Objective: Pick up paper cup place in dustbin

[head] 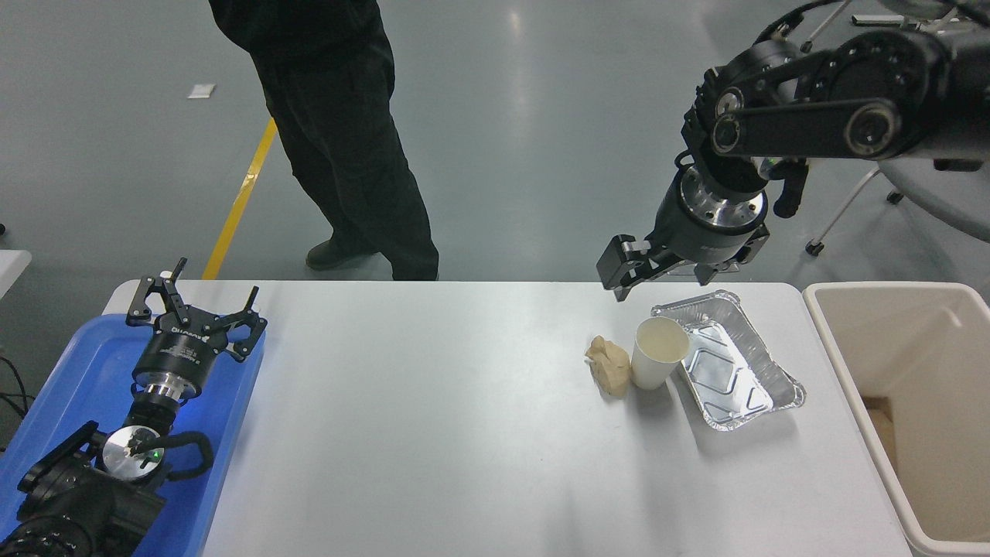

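Blue plastic tray (85, 371) sits at the tabletop's nine o'clock edge, one of its kind; over it is parked the left hand (196, 300), its black fingers spread wide and holding nothing; white lettering runs round its collar, too small to read. White tabletop (433, 433) fills the lower half of the view, smooth and faintly glossy; beyond its twelve o'clock edge lies a grey polished floor with one yellow line (241, 199) painted across it; one person (340, 139) in black trousers and dark shoes stands there. Right of centre, toward three o'clock, three things sit in a row: one crumpled tan paper wad (609, 365); one paper cup (657, 353), upright, mouth open, just beside the wad and touching or nearly touching one shiny foil tray (731, 363) at its three o'clock side. Above that row, at its twelve o'clock, the right hand (657, 267) hangs in the air, well apart from the cup and gripping nothing; its fingers stand apart. One beige dustbin (866, 340) stands at the tabletop's three o'clock end, its rim level with the surface; wheeled chairs (913, 170) stand at the room's two o'clock corner, their number unclear.
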